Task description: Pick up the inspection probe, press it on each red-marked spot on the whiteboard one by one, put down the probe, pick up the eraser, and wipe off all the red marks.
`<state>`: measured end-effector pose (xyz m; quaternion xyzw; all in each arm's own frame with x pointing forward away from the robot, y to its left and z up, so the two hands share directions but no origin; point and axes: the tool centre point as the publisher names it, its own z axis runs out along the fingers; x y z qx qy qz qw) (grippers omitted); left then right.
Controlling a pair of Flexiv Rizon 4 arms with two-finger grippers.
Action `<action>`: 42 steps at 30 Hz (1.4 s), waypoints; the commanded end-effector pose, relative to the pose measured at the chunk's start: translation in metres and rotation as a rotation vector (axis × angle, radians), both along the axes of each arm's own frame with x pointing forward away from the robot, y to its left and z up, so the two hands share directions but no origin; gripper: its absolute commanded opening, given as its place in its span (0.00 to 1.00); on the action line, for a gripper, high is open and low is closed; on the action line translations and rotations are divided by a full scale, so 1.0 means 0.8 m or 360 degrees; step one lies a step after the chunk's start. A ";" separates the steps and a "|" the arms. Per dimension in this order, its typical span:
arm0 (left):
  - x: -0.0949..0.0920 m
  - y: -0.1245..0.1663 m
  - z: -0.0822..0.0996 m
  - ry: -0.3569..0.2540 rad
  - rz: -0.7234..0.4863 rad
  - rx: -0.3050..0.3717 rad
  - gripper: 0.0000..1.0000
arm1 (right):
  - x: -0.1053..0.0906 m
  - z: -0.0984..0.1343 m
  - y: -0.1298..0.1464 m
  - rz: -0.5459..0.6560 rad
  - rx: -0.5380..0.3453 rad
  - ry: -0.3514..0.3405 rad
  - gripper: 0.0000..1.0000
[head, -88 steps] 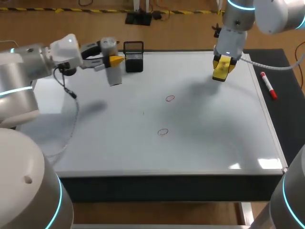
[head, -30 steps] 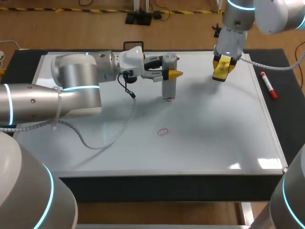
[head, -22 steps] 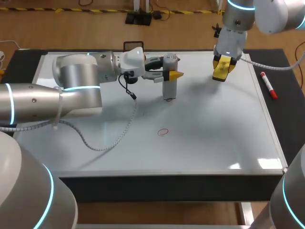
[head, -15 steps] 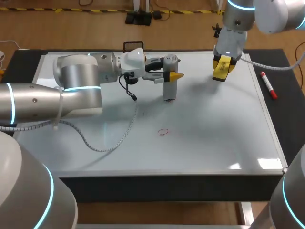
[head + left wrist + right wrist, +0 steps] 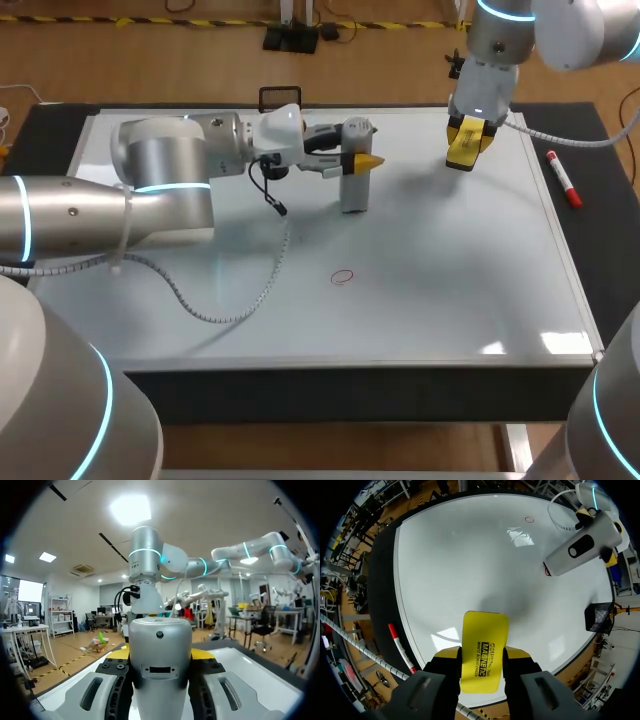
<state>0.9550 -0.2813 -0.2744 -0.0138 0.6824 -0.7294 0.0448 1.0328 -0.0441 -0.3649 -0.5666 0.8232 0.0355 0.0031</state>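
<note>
Grey probe (image 5: pixel 354 188) upright over the whiteboard (image 5: pixel 450 270), long axis vertical, rounded cap up, lower end down at a red mark (image 5: pixel 547 572) in the far middle of the board; whether it touches the surface, not clear. Pinched high on its body by the left fingers (image 5: pixel 368 158), one on each side, spread only as wide as the cylinder. From the left wrist, fills the whole gap between them.

Second red mark (image 5: pixel 342 277) nearer the front edge, well apart from the probe, uncovered.

Yellow eraser (image 5: pixel 460 155) clamped between the right fingers (image 5: pixel 468 130), pressed on its two long sides. Long axis in line with the fingers, free end pointing down at the far right part of the whiteboard, raised off it with a soft shadow beneath.

Red marker (image 5: pixel 563 180) flat on the dark mat just beside the whiteboard's right edge, lying roughly along that edge.

Black mesh holder (image 5: pixel 280 97) at the far edge, partly hidden behind the left arm; contents impossible to tell.

Pale cable (image 5: pixel 240 300) hanging from the left wrist, looping down onto the board.
</note>
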 end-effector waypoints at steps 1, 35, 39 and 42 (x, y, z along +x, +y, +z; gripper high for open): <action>0.001 -0.001 -0.002 0.0001 -0.0002 -0.0006 0.00 | 0.001 0.001 -0.001 0.0003 -0.0005 0.0002 0.00; 0.003 0.006 0.009 0.0001 0.0003 -0.0016 0.00 | 0.001 0.001 -0.001 0.0003 -0.0005 0.0002 0.00; 0.003 0.020 0.024 -0.0007 0.0024 -0.0018 0.00 | 0.001 0.001 -0.001 0.0003 -0.0005 0.0002 0.00; 0.003 0.035 0.035 -0.0019 0.0038 -0.0016 0.00 | 0.001 0.001 -0.001 0.0003 -0.0005 0.0002 0.00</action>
